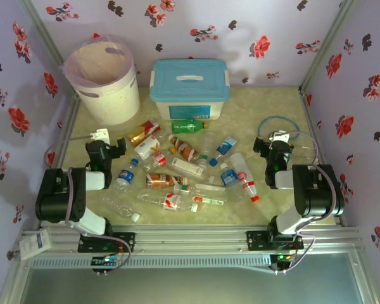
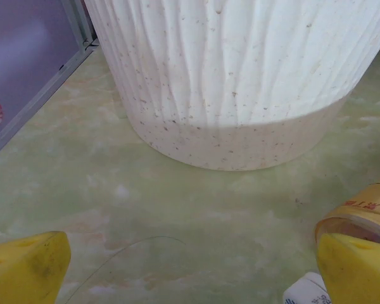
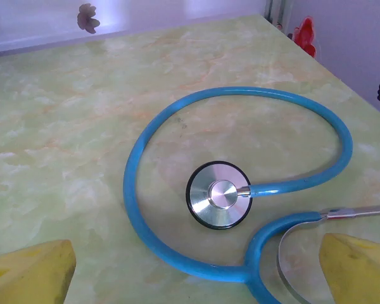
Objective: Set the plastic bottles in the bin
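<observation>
Left jaws gape empty near the round white plastic bin [image 2: 240, 82]; right jaws gape empty above a blue-tubed stethoscope [image 3: 218, 194]; small plastic bottles [image 1: 185, 167] litter the table [image 1: 259, 107] between.

The surface [image 1: 253, 104] is a pale green-yellow marbled top. The white ribbed bin [image 1: 107, 95], lined with a pinkish bag, stands at its far left corner. Just beside the bin along the far edge sits a white box [image 1: 190, 88] with a light-blue lid. The plastic bottles [image 1: 177, 168] lie scattered on their sides across the middle, between the box and the near edge. A green bottle [image 1: 190, 126] lies just in front of the box. Near the right edge lies a blue stethoscope [image 3: 139, 171], its tube curled in a loop with the metal chest piece [image 3: 218, 194] flat inside it.
</observation>
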Available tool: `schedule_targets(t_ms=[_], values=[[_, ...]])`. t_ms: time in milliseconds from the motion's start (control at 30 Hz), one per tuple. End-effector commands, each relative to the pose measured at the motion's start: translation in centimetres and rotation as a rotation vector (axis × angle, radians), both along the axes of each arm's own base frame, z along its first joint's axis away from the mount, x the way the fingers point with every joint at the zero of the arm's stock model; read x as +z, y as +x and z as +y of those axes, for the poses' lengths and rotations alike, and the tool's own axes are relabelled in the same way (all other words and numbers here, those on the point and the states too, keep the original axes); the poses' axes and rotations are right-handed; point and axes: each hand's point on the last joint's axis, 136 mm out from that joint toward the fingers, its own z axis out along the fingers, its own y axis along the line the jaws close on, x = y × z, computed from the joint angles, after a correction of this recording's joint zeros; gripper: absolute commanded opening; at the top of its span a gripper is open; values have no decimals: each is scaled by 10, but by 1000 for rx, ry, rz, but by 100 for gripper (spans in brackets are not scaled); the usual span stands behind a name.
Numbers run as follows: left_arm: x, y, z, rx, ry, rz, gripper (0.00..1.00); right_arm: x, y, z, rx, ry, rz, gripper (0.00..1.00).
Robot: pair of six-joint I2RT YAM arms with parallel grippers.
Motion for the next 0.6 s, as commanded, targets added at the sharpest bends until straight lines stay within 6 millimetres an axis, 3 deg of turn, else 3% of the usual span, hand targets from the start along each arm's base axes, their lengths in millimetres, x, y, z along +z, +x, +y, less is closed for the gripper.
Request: schedule_targets(t_ms=[0,567], values=[[3,1,0,-9,23,-17,100,8,6,0,10,-5,-26,99],[3,2,-1,-15,19,-12,100,5,8,0,9,2,-8,99]])
